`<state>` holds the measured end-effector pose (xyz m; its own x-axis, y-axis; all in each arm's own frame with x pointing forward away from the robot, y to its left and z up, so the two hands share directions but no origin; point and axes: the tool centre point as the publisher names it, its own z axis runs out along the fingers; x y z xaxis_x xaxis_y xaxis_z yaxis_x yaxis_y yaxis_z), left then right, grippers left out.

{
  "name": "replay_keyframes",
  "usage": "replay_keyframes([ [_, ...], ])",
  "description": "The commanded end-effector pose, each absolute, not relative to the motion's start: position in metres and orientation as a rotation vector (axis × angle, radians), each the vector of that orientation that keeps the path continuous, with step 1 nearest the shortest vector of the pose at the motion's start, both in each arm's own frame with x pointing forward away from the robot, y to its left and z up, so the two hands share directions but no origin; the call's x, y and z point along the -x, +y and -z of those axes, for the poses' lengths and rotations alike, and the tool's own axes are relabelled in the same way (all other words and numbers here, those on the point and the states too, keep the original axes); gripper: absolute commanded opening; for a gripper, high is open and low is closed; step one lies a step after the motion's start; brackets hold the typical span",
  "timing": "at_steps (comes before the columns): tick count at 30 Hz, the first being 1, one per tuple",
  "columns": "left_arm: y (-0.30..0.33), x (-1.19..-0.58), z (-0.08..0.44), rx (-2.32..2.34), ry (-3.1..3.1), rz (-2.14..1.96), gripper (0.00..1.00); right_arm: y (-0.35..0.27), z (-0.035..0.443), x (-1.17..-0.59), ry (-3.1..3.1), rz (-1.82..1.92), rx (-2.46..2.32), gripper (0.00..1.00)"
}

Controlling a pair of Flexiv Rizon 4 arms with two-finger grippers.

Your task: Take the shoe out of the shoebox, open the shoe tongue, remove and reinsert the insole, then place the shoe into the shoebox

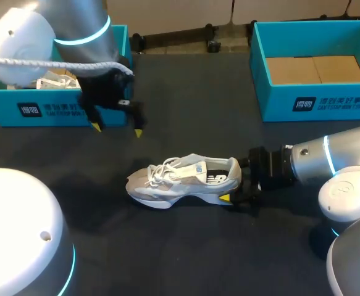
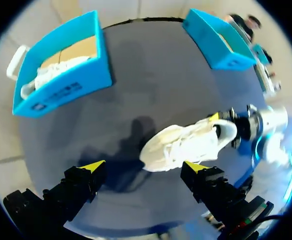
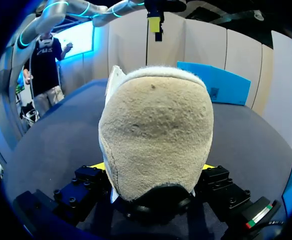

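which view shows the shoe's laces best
Head view: the shoe stands side-on with its laces plain. The left wrist view shows them from above, less distinct; the right wrist view shows only the heel.

Sneaker (image 1: 183, 180): pale cloth upper, fuzzy rough heel. Left shoebox (image 1: 0, 108), right shoebox (image 1: 278, 102): matt teal card, brown cardboard floor. Table (image 1: 186, 253): dark, matt. Right arm (image 1: 328, 157): smooth glossy grey.

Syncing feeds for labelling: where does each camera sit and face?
Head view: above and behind, looking down on the dark table; both arms enter, left gripper hovering open, right gripper shut on the white-grey mesh sneaker.
Left wrist view: on the raised left arm, looking down past its fingers at the sneaker.
Right wrist view: low by the table, facing the sneaker's heel between its fingers.
All three share the sneaker.
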<state>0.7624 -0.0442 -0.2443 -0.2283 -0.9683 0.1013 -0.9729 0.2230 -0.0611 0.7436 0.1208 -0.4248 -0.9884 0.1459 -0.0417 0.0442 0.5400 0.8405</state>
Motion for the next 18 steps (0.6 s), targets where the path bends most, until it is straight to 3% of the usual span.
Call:
replay_keyframes([
  [1, -0.064, -0.754, 0.256, -2.075, -2.298, -0.186, 1.0, 0.123, 0.426, -0.743, 2.661, -1.445, -0.166, 0.0],
  [18, -0.14, -0.738, 0.278, -2.036, -2.331, -0.139, 1.0, 0.123, 0.426, -0.743, 2.661, -1.445, -0.166, 0.0],
])
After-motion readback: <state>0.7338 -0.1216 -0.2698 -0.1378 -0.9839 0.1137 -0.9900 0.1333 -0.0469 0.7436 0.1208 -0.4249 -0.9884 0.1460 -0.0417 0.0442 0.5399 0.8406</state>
